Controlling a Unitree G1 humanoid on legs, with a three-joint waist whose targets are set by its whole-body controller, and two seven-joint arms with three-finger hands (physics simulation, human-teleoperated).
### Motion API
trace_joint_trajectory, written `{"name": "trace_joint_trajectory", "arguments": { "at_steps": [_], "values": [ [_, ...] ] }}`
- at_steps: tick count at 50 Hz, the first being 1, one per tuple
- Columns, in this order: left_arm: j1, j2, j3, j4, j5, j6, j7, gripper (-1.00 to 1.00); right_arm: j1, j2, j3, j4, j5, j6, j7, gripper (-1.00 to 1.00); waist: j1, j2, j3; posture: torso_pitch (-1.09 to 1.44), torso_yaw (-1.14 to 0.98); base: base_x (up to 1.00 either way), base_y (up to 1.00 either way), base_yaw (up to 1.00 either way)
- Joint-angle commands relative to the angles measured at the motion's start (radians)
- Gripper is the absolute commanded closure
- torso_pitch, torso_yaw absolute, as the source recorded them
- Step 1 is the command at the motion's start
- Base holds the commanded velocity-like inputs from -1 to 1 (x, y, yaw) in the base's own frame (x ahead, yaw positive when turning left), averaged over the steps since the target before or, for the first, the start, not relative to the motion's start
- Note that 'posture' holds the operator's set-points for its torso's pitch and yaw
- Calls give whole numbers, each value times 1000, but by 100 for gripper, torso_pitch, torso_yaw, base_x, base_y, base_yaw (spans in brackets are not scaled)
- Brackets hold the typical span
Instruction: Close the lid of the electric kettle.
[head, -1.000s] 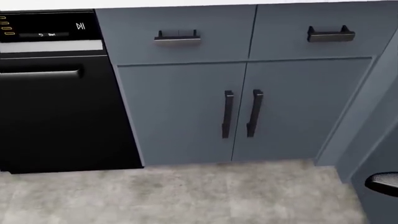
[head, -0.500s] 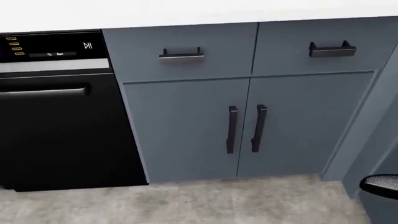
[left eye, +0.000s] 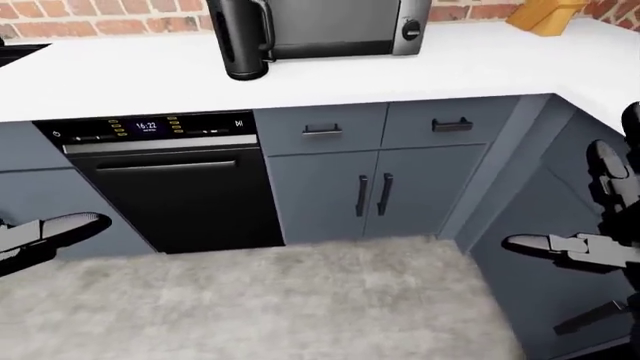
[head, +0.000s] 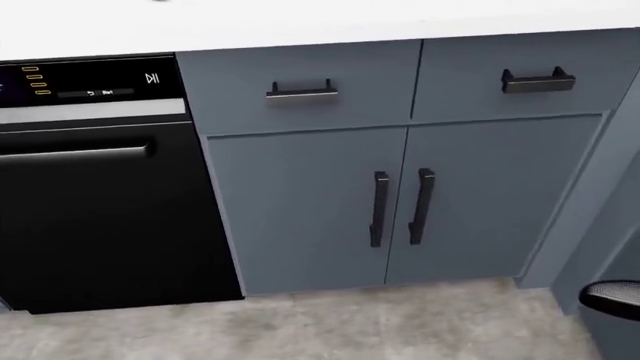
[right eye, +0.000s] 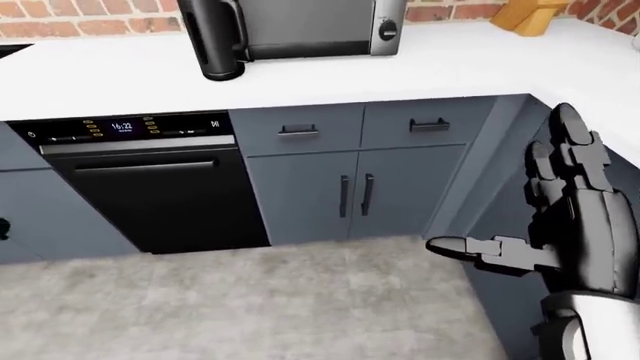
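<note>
The robot's black right hand (right eye: 560, 225) is open with fingers spread, low at the right, and the left hand (left eye: 45, 232) is open too, both holding nothing and far below the tall black electric kettle (left eye: 238, 37) on the white counter (left eye: 420, 71). Only the eye views show the kettle; the head view shows just the grey cupboard doors (head: 400, 202) and black dishwasher (head: 100, 217). Bare grey floor (left eye: 280, 300) lies between the hands and the cupboards.

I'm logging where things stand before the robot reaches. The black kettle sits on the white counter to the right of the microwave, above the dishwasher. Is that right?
Not quite. In the left-eye view the black kettle stands on the white counter to the left of the microwave, not its right. It is above the dishwasher, as you said.
</note>
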Motion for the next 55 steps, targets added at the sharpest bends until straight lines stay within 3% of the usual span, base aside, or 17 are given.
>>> {"name": "trace_joint_trajectory", "arguments": {
  "at_steps": [1, 4, 7, 8, 9, 14, 17, 19, 28, 30, 32, 35, 42, 45, 47, 49, 55],
  "values": [
    [-10, 15, 13, -12, 15, -34, 1, -100, -15, -8, -6, -33, -6, -36, 10, -95, 2, 1, -4, 0, 0, 0, 16, 0],
    [-9, 14, 17, -9, 17, -35, -3, -100, -15, -7, -1, -33, -14, -37, 12, -95, 1, 38, 6, 0, 0, 0, 17, 0],
    [-11, 12, 13, -8, 22, -37, -5, -100, -17, 2, -1, -33, -28, -38, 25, -95, 2, 136, -22, 0, 0, 0, 16, 0],
    [-11, 12, 13, -8, 23, -37, -6, -100, -18, 5, 1, -33, -35, -39, 28, -95, 9, 83, -5, 0, 0, 0, 17, 0],
    [-10, 11, 13, -7, 25, -37, -7, -100, -20, 7, 0, -33, -38, -38, 31, -95, 5, 96, -2, 0, 0, 0, 16, 0],
    [-12, 11, 12, -8, 24, -36, -6, -100, -20, 11, 4, -33, -48, -38, 35, -95, 5, 51, -5, 0, 0, 0, 16, 0],
    [-11, 12, 17, -8, 19, -34, -6, -100, -22, 21, 8, -33, -64, -41, 47, -95, 4, 14, -1, 0, 0, 0, 16, 0],
    [-10, 9, 12, -9, 25, -35, -7, -100, -23, 28, 8, -33, -75, -42, 57, -95, 3, -32, -9, 0, 0, 0, 16, 0],
    [-13, 7, 9, -9, 29, -36, -11, -100, -28, 30, 8, -33, -85, -36, 67, -95, 3, 17, 0, 0, 0, 0, 17, 0],
    [-12, 6, 7, -6, 35, -38, -15, -100, -26, 28, 8, -33, -80, -37, 62, -95, 0, 49, 2, 0, 0, 0, 16, 0],
    [-12, 5, 8, -6, 36, -39, -16, -100, -24, 29, 10, -33, -82, -40, 61, -95, -2, 116, -16, 0, 0, 0, 17, 0],
    [-12, 5, 9, -8, 33, -37, -14, -100, -24, 29, 10, -33, -84, -41, 63, -95, 1, 93, 16, 0, 0, 0, 16, 0],
    [-14, 8, 7, -8, 36, -38, -13, -100, -28, 45, 30, -33, -128, -46, 85, -95, 1, 23, -4, 0, 0, 0, 17, 0],
    [-15, 7, 5, -8, 40, -37, -15, -100, -30, 45, 26, -33, -130, -43, 89, -95, 3, -35, -13, 0, 0, 0, 16, 0],
    [-16, 7, 7, -10, 37, -34, -13, -100, -29, 49, 29, -33, -140, -47, 95, -95, -4, -8, -8, 0, 0, 0, 17, 0],
    [-14, 4, 4, -10, 42, -36, -16, -100, -32, 50, 28, -33, -147, -44, 100, -95, 2, -19, -11, 0, 0, 0, 16, 0],
    [-16, 9, 15, -13, 29, -28, -12, -100, -32, 56, 32, -33, -165, -46, 110, -95, 2, 32, 0, 0, 0, 0, 17, 0]
  ]
}}
